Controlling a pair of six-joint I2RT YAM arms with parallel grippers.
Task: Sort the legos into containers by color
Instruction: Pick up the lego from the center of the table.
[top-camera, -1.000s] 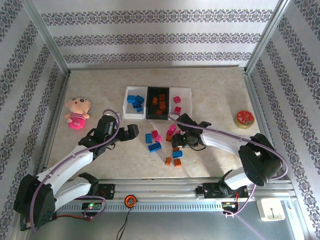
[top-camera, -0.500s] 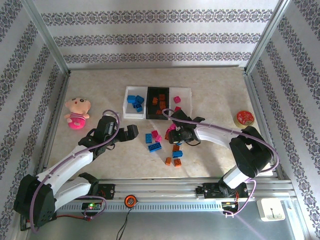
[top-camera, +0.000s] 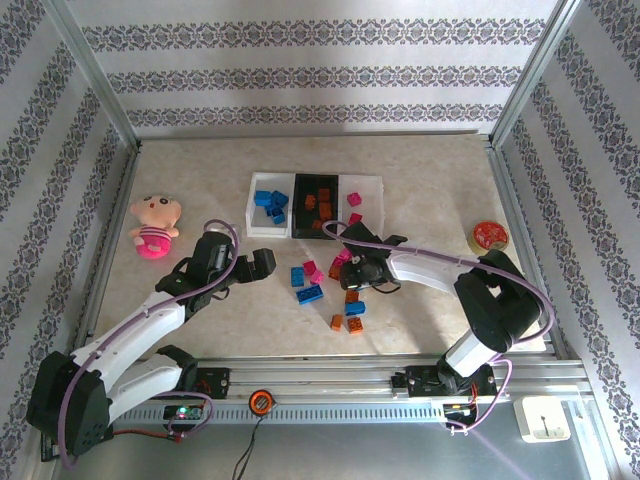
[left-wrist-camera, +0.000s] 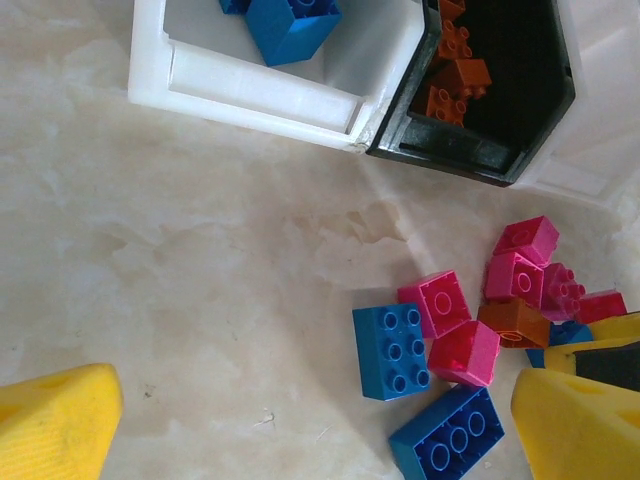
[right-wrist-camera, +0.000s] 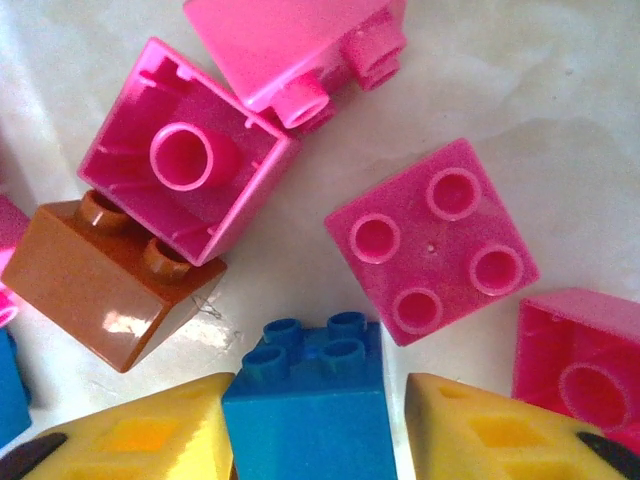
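While the pink plush doll (top-camera: 152, 226) lies far to the left on the beige table (top-camera: 430, 170), the left claw (top-camera: 268, 262) hangs in the air some way to the right of it. Its two yellow fingers (left-wrist-camera: 55, 420) stand wide apart, and nothing is held between them. Farther back, three trays sit side by side, touching each other. The left white tray (top-camera: 251, 212) has blue bricks (top-camera: 270, 205) in it. The black tray (top-camera: 297, 206) in the middle has orange bricks (top-camera: 320, 203), and the right white tray (top-camera: 374, 186) has pink bricks (top-camera: 353, 199). In front of the trays, loose bricks (top-camera: 312, 282) in blue, pink and orange lie scattered on the table between the two claws. The right claw (top-camera: 352, 272) is down at the right side of this bunch. Its yellow fingers (right-wrist-camera: 150, 435) are apart, one on each side of a small blue brick (right-wrist-camera: 310, 390). One finger touches the brick, but a thin strip of table shows beside the other, so the brick is not squeezed. More pink bricks and one brown-orange brick (right-wrist-camera: 100, 280) lie close around it. A round red tape roll (top-camera: 489, 238) lies far to the right, near the wall.
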